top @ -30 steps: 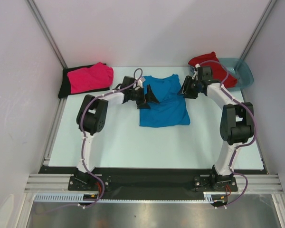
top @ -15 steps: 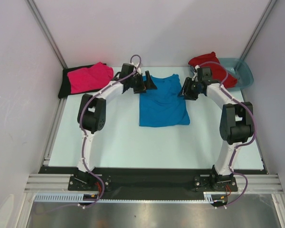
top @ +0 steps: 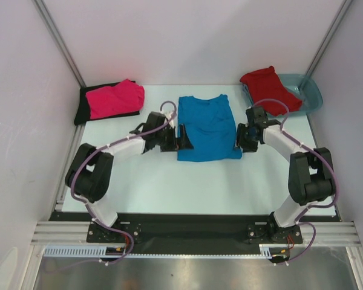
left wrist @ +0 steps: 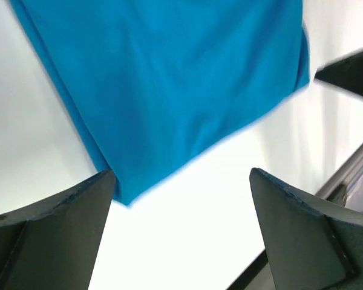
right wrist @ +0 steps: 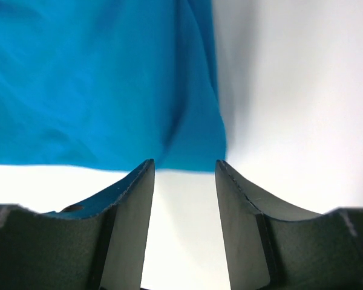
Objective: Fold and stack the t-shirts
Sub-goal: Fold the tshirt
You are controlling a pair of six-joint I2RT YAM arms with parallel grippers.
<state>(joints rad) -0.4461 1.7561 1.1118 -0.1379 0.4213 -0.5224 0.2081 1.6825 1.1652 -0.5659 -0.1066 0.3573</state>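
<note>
The left gripper (top: 183, 138) gapes wide and empty at the near left corner of the blue t-shirt (top: 207, 128). The right gripper (top: 240, 140) stands part-open and empty at the shirt's near right corner. The shirt lies flat mid-table (top: 169, 181), toward the far edge.

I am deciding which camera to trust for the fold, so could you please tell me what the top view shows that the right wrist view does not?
Only the top view: the red shirt partly over the tub, the pink shirt on the black shirt, and the left gripper, open beside the blue shirt. Only the right wrist view: the right gripper close up, jaws apart with nothing between them, facing the shirt's near corner. Both: the blue shirt and the pale table.
</note>
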